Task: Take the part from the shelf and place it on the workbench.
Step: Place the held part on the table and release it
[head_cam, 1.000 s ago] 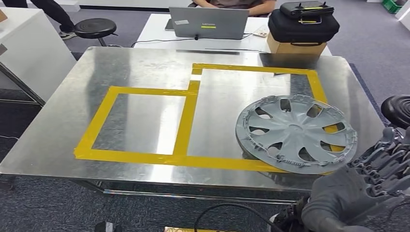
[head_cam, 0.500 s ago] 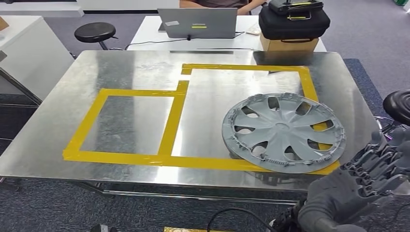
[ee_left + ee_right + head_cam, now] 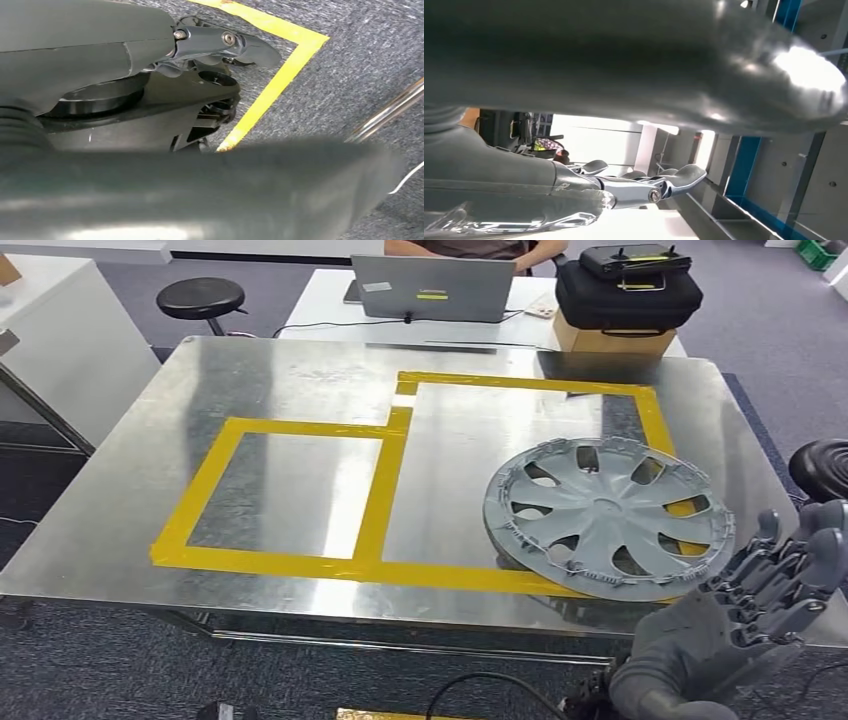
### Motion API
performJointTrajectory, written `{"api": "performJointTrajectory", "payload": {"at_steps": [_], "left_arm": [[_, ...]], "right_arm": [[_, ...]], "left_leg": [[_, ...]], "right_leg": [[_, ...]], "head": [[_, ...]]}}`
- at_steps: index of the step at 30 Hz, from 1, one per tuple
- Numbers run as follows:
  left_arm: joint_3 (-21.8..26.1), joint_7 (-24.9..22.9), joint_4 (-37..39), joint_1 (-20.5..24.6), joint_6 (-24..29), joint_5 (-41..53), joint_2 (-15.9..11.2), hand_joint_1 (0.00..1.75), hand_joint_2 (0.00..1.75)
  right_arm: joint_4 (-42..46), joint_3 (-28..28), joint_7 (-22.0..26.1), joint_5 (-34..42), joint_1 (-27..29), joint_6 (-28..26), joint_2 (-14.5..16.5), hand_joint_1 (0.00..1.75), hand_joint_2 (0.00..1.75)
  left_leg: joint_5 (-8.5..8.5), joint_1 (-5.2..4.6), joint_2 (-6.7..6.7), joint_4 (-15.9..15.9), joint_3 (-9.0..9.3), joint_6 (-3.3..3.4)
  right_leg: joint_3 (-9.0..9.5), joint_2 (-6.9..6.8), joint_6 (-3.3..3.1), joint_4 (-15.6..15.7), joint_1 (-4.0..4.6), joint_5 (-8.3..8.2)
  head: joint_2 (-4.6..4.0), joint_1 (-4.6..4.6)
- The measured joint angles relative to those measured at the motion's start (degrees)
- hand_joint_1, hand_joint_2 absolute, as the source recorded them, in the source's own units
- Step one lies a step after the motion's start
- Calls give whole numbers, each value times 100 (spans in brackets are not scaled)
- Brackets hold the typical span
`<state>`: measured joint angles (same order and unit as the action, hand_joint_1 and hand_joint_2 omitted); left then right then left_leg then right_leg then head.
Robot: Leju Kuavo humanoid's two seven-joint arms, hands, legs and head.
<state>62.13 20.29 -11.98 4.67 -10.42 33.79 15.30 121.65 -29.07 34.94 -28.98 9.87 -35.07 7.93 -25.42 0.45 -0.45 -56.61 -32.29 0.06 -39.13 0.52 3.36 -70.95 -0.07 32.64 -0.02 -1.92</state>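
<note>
Head view: grey wheel cover (image 3: 610,517) lies flat on the steel workbench (image 3: 300,490), over the near right corner of the larger yellow tape rectangle (image 3: 530,385), its rim crossing the tape. Right hand (image 3: 735,625) is off the workbench's near right corner, apart from the wheel cover, fingers spread and holding nothing. Behind the workbench, a black case (image 3: 628,292) sits on a cardboard box (image 3: 610,338); contents hidden. Left hand (image 3: 215,42) in left wrist view: blurred, fingers partly hidden, grip state unclear.
</note>
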Motion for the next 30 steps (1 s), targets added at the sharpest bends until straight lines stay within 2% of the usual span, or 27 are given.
{"api": "performJointTrajectory", "payload": {"at_steps": [1,2,3,5,6,7,8,11,12,14,16,17,18,19,21,22,23,25,26,27,28,30], "left_arm": [[1,-17,0,-2,-10,-4,-1,0,175],[2,-26,0,-4,-19,-7,-2,0,175],[3,-29,0,-4,-27,-10,-2,0,175],[3,-31,-1,-3,-39,-13,-2,0,175],[3,-31,-2,-2,-44,-13,-2,0,175],[3,-31,-3,-1,-47,-12,-3,0,175],[3,-31,-4,-1,-49,-10,-4,0,175],[3,-31,-4,3,-46,19,-4,0,175],[3,-31,-5,6,-43,33,-4,0,175],[3,-31,-6,13,-23,58,-8,0,175],[2,-31,-8,20,5,79,-17,0,175],[2,-31,-9,24,16,88,-22,0,175],[1,-31,-10,27,23,96,-26,0,175],[0,-31,-11,28,30,100,-28,0,175],[-3,-31,-11,33,38,104,-26,0,175],[-6,-31,-11,40,40,105,-20,0,175],[-8,-30,-11,42,39,107,-13,0,175],[-10,-29,-11,23,39,109,-2,0,175],[-10,-29,-11,9,40,109,0,0,175],[-10,-29,-11,0,40,109,1,0,175],[-10,-29,-11,-1,41,109,2,0,175],[-10,-28,-11,2,41,109,3,0,175]], "right_arm": [[-16,3,0,2,-1,8,0,0,0],[-31,7,0,3,-3,14,0,0,0],[-45,10,0,3,-5,20,0,0,0],[-67,15,0,2,-18,30,0,0,0],[-76,15,0,2,-28,37,1,0,0],[-86,15,-1,2,-36,45,1,0,0],[-96,15,-1,3,-42,53,1,0,0],[-121,15,-2,4,-52,68,2,0,0],[-127,15,-3,4,-59,70,4,0,0],[-145,15,-5,4,-71,73,11,0,0],[-166,16,-7,4,-76,73,15,0,0],[-176,16,-7,4,-77,73,15,0,0],[-186,17,-8,5,-79,73,15,0,0],[-194,18,-8,5,-81,73,15,0,0],[-203,19,-8,5,-83,73,16,0,0],[-203,20,-8,5,-84,73,16,0,0],[-204,21,-8,4,-85,74,17,0,0],[-206,25,-8,4,-86,76,17,0,0],[-207,27,-8,5,-86,78,17,0,0],[-207,30,-8,5,-85,78,17,0,0],[-207,31,-8,6,-85,78,17,0,0],[-208,33,-8,7,-85,78,16,0,0]], "left_leg": [[1,-1,4,-1,0,2],[1,0,5,-2,1,1],[1,1,3,-3,6,0],[-1,2,-6,-10,19,-23],[-2,-8,-14,-24,17,-46],[5,-19,-20,-34,10,-79],[16,-31,-25,-37,-1,-114],[17,-29,-26,-40,-30,-207],[-75,-28,-23,-119,-68,-234],[-467,-30,-17,-609,-267,-275],[-861,-32,-17,-1294,-509,-288],[-928,-33,-17,-1476,-545,-285],[-886,-34,-17,-1453,-475,-275],[-762,-34,-16,-1227,-299,-259],[-502,-37,-17,-468,193,-222],[-434,-40,-20,-172,360,-196],[-409,-46,-25,1,439,-167],[-363,-60,-28,57,412,-89],[-320,-57,-19,63,388,-50],[-271,-51,-8,68,360,-9],[-219,-40,5,75,322,26],[-133,-35,23,74,225,64]], "right_leg": [[-139,-2,14,-305,-5,106],[-186,-3,23,-417,-8,102],[-111,-5,27,-278,-14,-20],[282,-10,34,492,-33,-395],[472,-2,20,863,-41,-534],[585,8,-2,1096,-44,-608],[624,21,-30,1189,-40,-627],[580,30,-150,1198,-34,-685],[561,21,-195,1210,-42,-711],[502,4,-264,1226,-51,-771],[414,-6,-284,1226,-40,-832],[366,-8,-283,1225,-33,-868],[318,-8,-278,1224,-29,-906],[273,-4,-269,1224,-27,-949],[194,5,-233,1212,-14,-1032],[163,6,-208,1208,-5,-1072],[141,3,-177,1211,4,-1110],[123,-1,-112,1249,-1,-1199],[107,-1,-80,1253,-9,-1205],[68,-3,-52,1186,-16,-1119],[-3,-4,-24,1008,-21,-938],[-207,-9,17,341,-27,-396]], "head": [[0,0],[0,-2],[0,0],[0,-2],[0,-1],[0,5],[0,12],[0,24],[0,32],[0,67],[0,89],[0,88],[0,89],[0,89],[0,96],[1,96],[1,100],[1,102],[1,109],[1,101],[0,91],[0,69]]}}
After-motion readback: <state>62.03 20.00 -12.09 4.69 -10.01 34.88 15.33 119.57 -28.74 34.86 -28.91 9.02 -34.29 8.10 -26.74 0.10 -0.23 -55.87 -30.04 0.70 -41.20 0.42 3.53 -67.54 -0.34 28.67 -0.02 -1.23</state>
